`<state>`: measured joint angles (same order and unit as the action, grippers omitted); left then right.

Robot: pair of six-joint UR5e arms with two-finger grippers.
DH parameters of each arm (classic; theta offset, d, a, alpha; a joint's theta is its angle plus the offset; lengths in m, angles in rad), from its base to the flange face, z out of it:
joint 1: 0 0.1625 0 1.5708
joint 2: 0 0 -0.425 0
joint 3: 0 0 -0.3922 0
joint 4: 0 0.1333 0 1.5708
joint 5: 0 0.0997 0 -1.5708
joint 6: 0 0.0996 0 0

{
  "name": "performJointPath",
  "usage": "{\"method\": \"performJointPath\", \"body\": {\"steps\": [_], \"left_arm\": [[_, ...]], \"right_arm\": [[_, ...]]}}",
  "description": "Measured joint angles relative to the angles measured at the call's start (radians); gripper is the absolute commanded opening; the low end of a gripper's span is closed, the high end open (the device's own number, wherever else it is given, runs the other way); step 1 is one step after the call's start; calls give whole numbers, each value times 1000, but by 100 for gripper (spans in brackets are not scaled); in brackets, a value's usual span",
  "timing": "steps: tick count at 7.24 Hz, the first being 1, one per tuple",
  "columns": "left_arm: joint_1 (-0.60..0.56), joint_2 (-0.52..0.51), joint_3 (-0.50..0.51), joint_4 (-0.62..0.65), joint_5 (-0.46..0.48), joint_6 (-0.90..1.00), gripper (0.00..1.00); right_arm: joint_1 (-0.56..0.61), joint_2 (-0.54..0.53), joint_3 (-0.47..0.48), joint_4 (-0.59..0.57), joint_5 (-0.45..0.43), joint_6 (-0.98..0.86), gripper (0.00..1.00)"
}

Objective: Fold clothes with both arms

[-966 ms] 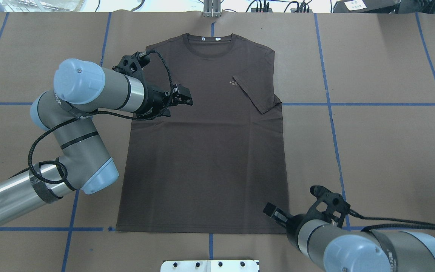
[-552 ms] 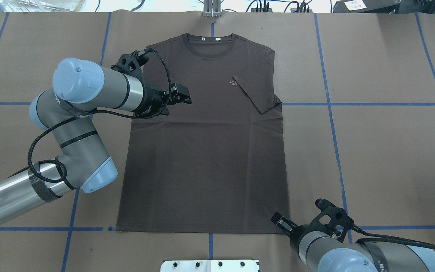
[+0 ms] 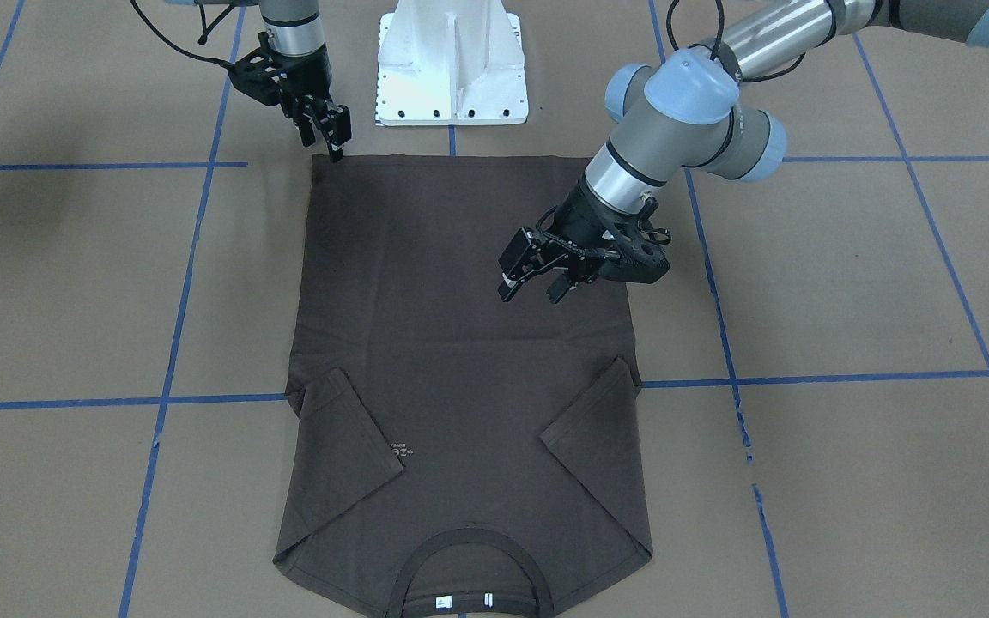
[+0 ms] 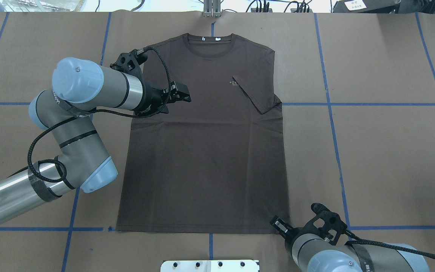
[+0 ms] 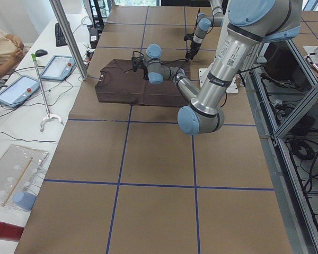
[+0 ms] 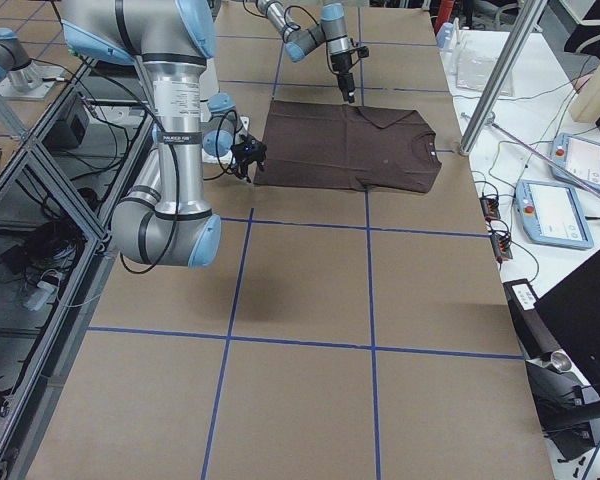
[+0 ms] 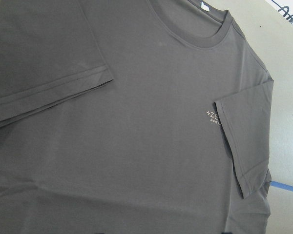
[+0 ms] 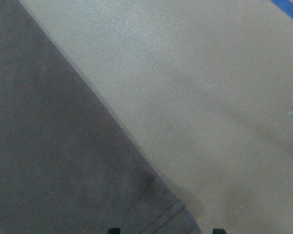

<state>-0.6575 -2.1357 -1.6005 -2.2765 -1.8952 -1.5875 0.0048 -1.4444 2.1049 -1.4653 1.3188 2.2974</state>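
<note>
The dark brown T-shirt (image 4: 206, 151) lies flat on the table, collar (image 4: 210, 39) at the far side, and shows in the front view (image 3: 443, 343) with both sleeves folded inward. My left gripper (image 4: 181, 96) is open and empty, hovering above the shirt's left chest near the folded sleeve (image 3: 589, 429); it also shows in the front view (image 3: 531, 290). Its wrist view shows the chest logo (image 7: 214, 116). My right gripper (image 4: 278, 226) is open at the shirt's near right hem corner (image 8: 171, 209), low over the table, and also shows in the front view (image 3: 336, 142).
The table is covered in brown paper with blue tape lines (image 4: 330, 104). The white pedestal base (image 3: 452, 69) stands at the near edge, just behind the hem. A metal post (image 4: 212, 9) stands beyond the collar. Tablets (image 5: 55, 66) lie on a side bench.
My right gripper has moved back toward the robot and lower, to the shirt's near right hem corner. My left gripper has stayed in place. The shirt has not moved.
</note>
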Motion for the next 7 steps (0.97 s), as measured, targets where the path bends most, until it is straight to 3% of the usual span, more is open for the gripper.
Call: {"method": "performJointPath", "body": {"steps": [3,4,5,6,7], "left_arm": [[-5,0,-1,0,3,0,84],[-9,1,-2,1,2,0,84],[-11,2,-2,1,2,0,84],[-12,3,-2,2,2,0,84],[-13,3,-2,2,2,0,84]], "right_arm": [[2,-3,-13,-2,-2,-4,51],[5,-2,-17,-3,-3,-6,41],[8,-2,-21,-4,-3,-6,10],[10,-1,-25,-4,-3,-7,0],[12,-1,-26,-4,-2,-8,0]]}}
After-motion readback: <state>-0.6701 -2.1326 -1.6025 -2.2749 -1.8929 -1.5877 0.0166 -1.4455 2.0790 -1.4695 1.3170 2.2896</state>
